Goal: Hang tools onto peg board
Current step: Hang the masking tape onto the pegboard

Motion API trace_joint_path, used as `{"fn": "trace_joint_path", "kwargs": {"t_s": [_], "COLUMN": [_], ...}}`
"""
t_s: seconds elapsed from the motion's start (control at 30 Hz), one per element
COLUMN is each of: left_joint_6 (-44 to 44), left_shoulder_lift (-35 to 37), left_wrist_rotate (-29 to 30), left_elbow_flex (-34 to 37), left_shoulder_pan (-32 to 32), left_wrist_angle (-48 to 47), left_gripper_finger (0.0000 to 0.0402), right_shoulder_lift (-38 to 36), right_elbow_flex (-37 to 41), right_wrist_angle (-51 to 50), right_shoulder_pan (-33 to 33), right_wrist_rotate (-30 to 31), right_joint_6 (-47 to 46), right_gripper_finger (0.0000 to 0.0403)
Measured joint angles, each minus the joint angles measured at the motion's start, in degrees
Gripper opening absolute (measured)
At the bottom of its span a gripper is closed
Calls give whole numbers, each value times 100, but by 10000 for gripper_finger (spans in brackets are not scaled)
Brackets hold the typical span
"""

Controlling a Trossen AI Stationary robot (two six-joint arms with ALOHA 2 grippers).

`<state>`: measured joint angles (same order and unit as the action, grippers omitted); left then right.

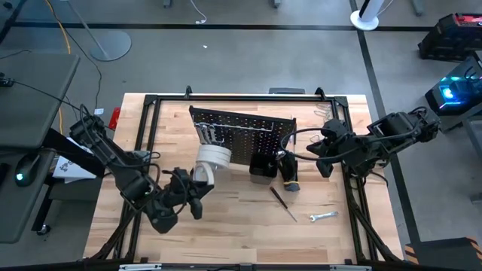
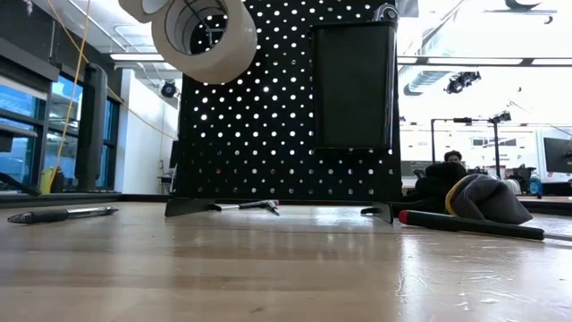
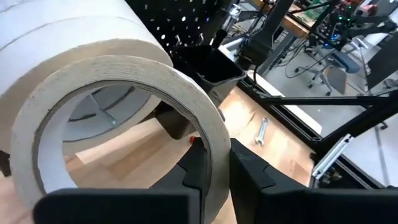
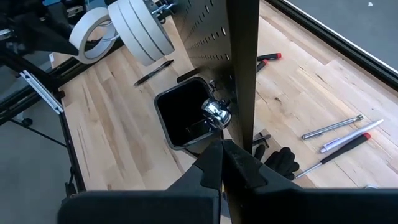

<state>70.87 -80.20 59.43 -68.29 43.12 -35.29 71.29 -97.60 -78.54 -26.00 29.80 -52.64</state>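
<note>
The black peg board (image 1: 241, 129) stands upright mid-table, with a black bin (image 1: 262, 167) on its near face. A stack of white tape rolls (image 1: 216, 156) hangs on its face by a hook. Just in front of them is one more white tape roll (image 1: 202, 175), with my left gripper (image 1: 194, 188) shut on it. My right gripper (image 4: 225, 160) is shut on the board's right edge. A screwdriver (image 1: 284, 203) and a small silver wrench (image 1: 324, 217) lie on the table. A black glove bundle (image 1: 289, 175) lies beside the bin. My left gripper pinches the tape roll's wall (image 3: 214, 152), one finger (image 3: 194, 171) inside the ring and the other outside. The fingers come from the table's near left, slanting slightly down. The roll stands on edge, lifted clear of the table, close to the hung rolls (image 3: 74, 37). My right gripper pinches the peg board's thin right edge (image 4: 242, 118) between its two fingers, coming from the table's right and slanting down. The board stands upright on its feet on the table.
Behind the board lie metal rods (image 4: 333, 127) and a red-tipped tool (image 4: 267, 59); a dark pen-like tool (image 4: 152, 71) lies on the table near the board. The black table frame (image 1: 143, 120) runs round the wooden top. Bare wood (image 1: 248, 233) lies along the near edge.
</note>
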Motion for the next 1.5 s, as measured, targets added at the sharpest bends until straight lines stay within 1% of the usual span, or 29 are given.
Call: {"fn": "trace_joint_path", "kwargs": {"t_s": [0.17,0.3,0.53,0.73,1.07,1.13,1.2,1.33,1.43,1.5], "left_joint_6": [-63,-63,-61,-63,-62,-61,-61,-62,-64,-65], "left_shoulder_lift": [0,0,0,0,0,0,0,2,20,33], "left_wrist_rotate": [27,29,26,23,24,23,23,-33,-110,-188], "left_elbow_flex": [0,0,0,2,2,2,2,2,4,4], "left_shoulder_pan": [-150,-265,-462,-724,-1147,-1196,-1221,-1272,-1278,-1278], "left_wrist_angle": [15,134,319,719,868,866,871,868,857,855], "left_gripper_finger": [82,102,105,105,105,106,106,106,106,106], "right_shoulder_lift": [0,0,0,0,0,4,94,632,1282,1790], "right_elbow_flex": [0,0,0,0,0,0,0,-4,-3,-2], "right_wrist_angle": [1,2,2,0,30,283,784,1787,2491,3087], "right_shoulder_pan": [0,0,0,0,-1,0,-4,-134,-264,-299], "right_wrist_rotate": [1,2,2,1,-21,-185,-400,-886,-865,-534], "right_joint_6": [4,10,15,15,-70,-83,248,897,1387,1670], "right_gripper_finger": [0,0,0,0,0,0,0,0,0,0]}}
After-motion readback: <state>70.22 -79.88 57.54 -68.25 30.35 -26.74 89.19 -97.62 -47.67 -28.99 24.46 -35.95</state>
